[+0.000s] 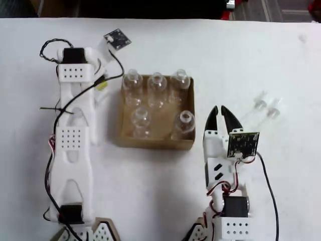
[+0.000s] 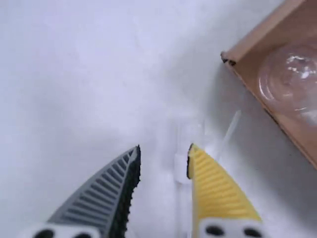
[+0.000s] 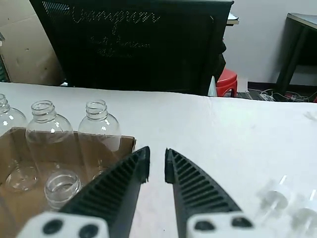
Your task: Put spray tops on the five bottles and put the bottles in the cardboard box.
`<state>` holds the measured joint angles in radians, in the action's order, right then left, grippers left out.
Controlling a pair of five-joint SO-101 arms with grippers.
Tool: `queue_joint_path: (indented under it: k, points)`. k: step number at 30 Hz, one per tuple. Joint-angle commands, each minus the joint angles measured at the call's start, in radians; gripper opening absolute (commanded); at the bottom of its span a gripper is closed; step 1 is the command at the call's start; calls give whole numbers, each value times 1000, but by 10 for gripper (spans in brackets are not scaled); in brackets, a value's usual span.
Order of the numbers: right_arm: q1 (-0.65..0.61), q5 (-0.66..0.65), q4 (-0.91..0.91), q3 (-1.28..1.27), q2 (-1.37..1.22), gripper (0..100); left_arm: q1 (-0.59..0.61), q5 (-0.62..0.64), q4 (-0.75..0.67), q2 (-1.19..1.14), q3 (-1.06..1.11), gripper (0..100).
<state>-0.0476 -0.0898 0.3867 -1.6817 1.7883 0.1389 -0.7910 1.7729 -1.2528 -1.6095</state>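
Note:
Five clear bottles without tops stand in the cardboard box (image 1: 155, 143): three in the back row (image 1: 156, 83) and two in front (image 1: 140, 118). My left gripper (image 1: 102, 86) is down at the table beside the box's left wall. It is open (image 2: 164, 148), and a clear spray top (image 2: 182, 163) lies on the table between its fingers, close to the yellow one. My right gripper (image 1: 219, 108) hovers just right of the box, slightly open (image 3: 156, 151) and empty. Two more spray tops (image 1: 261, 105) (image 1: 273, 113) lie on the table to its right.
A small circuit board (image 1: 117, 39) is the camera on my left wrist. Cables trail along both arms. The box corner (image 2: 257, 29) is close to the left gripper. A black chair (image 3: 133, 44) stands beyond the table's far edge.

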Motion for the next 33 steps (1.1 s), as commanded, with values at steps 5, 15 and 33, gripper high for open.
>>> queue_joint_path:
  k: [5, 15, 33]
  points:
    - [-8, -15, 2, -8, 7, 43, -12, 26, 12, 22, -28, 162]
    - [-8, -15, 2, -8, 7, 43, -38, -9, -8, 22, 135, 160]
    - [-8, -15, 2, -8, 7, 43, -50, -8, -52, -64, 126, 158]
